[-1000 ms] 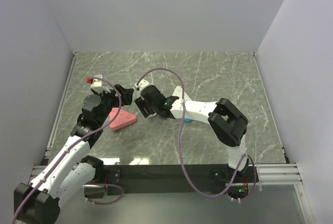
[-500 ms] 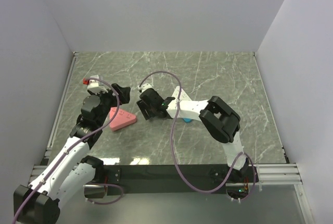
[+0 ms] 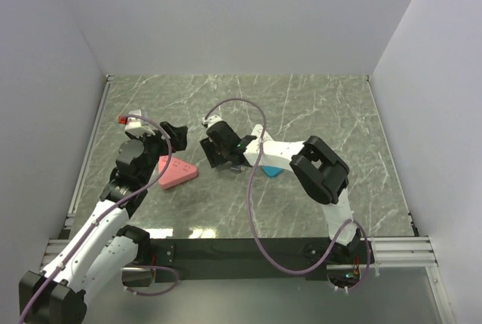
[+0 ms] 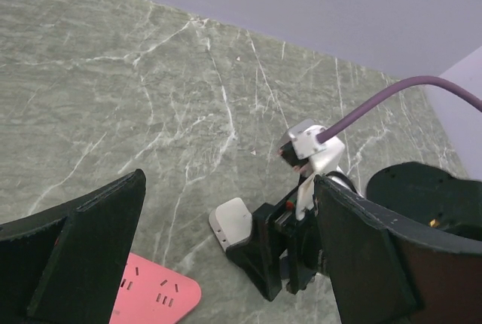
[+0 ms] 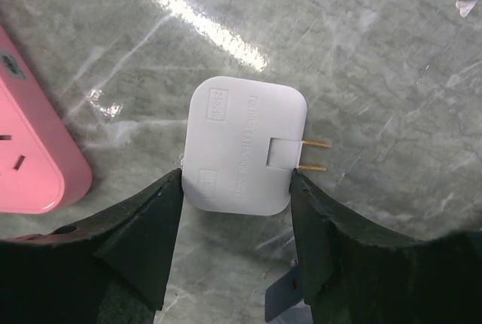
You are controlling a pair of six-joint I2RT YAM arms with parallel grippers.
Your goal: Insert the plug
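The white plug (image 5: 245, 143) lies flat on the marble table, its two brass prongs (image 5: 316, 156) pointing right. My right gripper (image 5: 236, 181) is down over it, and both black fingers touch the sides of its near end. In the left wrist view the plug (image 4: 235, 222) pokes out from the right gripper's fingers. The pink power strip (image 3: 177, 172) lies on the table just left of the plug, sockets up. My left gripper (image 3: 167, 136) hovers above the strip's far end, wide open and holding nothing.
A small blue object (image 3: 269, 171) rests on the table under the right forearm. Purple cables loop over both arms. White walls (image 3: 241, 15) close in the table at the back and sides.
The right gripper has shifted slightly right and back, and its jaws have narrowed onto the plug. The left arm has barely moved.
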